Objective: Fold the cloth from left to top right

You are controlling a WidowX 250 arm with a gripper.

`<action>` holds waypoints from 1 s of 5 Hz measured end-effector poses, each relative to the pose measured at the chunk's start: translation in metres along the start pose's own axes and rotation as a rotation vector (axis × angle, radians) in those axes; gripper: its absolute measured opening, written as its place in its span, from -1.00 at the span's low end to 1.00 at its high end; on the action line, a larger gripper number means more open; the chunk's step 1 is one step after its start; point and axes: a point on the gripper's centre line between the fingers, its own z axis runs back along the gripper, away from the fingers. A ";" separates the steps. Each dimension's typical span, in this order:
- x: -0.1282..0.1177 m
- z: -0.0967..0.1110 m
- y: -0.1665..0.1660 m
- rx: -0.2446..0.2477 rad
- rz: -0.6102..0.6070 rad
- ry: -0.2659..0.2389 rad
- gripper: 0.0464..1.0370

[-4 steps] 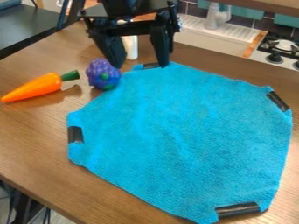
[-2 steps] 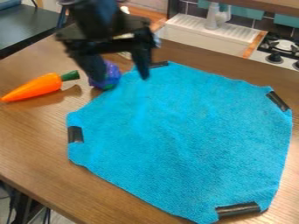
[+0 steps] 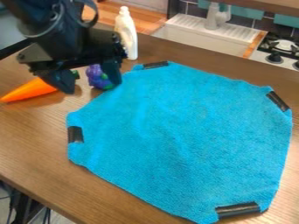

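Claw [image 3: 91, 86]: located in the upper left of the frame, pointing downward, with fingers spread well apart. Current state: released. Attached above to black arm [image 3: 50, 24], entering from the upper left corner.

Behind the claw, visible through the gap: purple toy [image 3: 93, 75] with green spots, resting just beside the upper left edge of the cloth. Contact between toy and claw: cannot tell. Left of the toy: orange toy carrot [image 3: 34, 90], lying on its side, narrow end toward the left edge of the frame, green top [image 3: 76, 74] toward the claw and partly hidden by it.

Task item: blue cloth [image 3: 187, 135], spread open and unfolded from the center to the right and lower right of the frame. Outline: many-sided, with light wrinkles across the middle. Fitted with black strips at four corners: upper strip [image 3: 155, 64] near top center, left strip [image 3: 75, 134] at mid-left, right strip [image 3: 278, 101] at upper right, and lower strip [image 3: 238, 210] at lower right.

Supporting surface: brown wooden tabletop [image 3: 35, 144], extending beneath cloth, carrot and toy. Standing upright on the tabletop, upper left of center, beyond the claw: white bottle [image 3: 127, 37].

Background, top center to upper right: white sink [image 3: 187, 35] with pale faucet [image 3: 216, 17]; farther right, stove [image 3: 283, 46] with black burner grate and dark knobs along the front.
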 end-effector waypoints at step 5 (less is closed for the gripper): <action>-0.021 -0.070 0.064 0.119 0.052 0.197 0.81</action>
